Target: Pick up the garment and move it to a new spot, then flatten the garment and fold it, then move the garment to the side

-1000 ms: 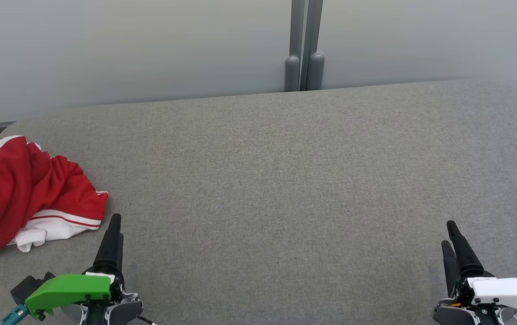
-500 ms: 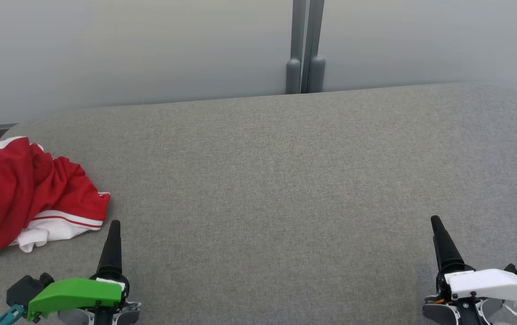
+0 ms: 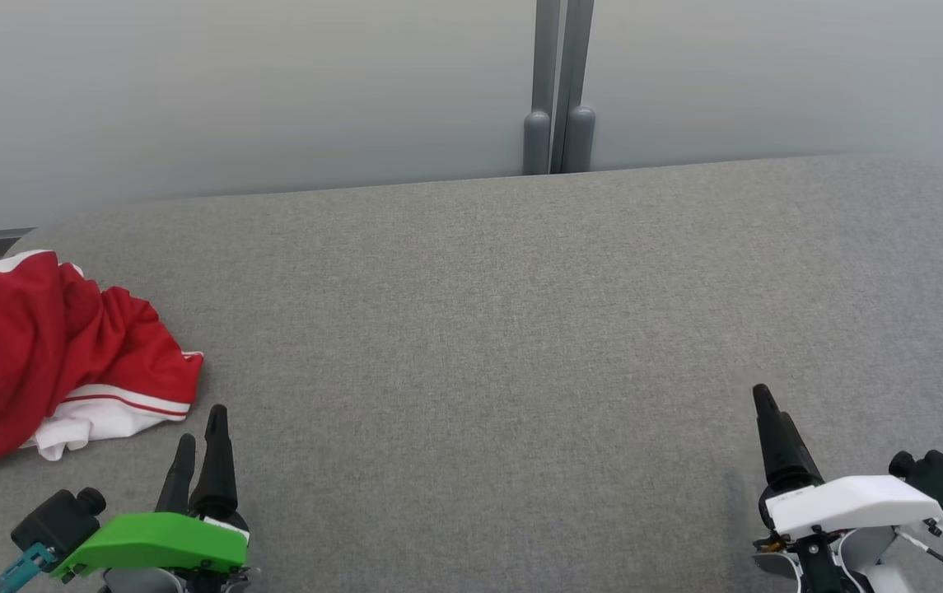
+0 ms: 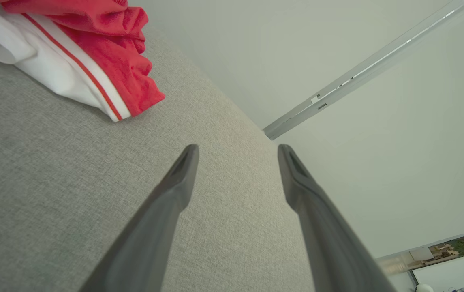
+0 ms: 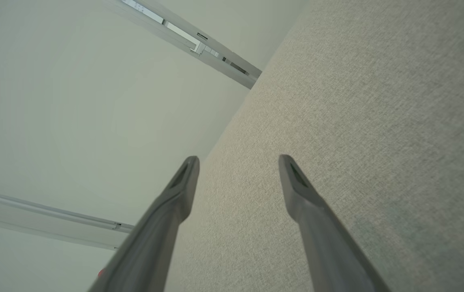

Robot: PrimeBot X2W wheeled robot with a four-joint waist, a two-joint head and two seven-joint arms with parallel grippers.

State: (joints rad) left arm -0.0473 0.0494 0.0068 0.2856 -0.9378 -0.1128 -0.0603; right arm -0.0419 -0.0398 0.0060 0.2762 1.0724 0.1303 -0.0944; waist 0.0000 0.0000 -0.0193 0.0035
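Both grippers are sitting differently from a second ago: the right gripper (image 3: 767,405) is now lying further toward the middle of the grey padded surface (image 3: 504,313), and the left gripper (image 3: 201,426) is showing both fingers where one was showing before. In each wrist view the jaws are standing wide apart, holding nothing; from the head the right pair is overlapping, so its gap is hard to judge there. The red garment (image 3: 35,346), with its white striped hem, is lying crumpled at the surface's left edge, just ahead and left of the left fingertips, apart from them, with grey cloth between. Pale wall panels (image 3: 232,91) and a grey post (image 3: 557,82) are standing behind.
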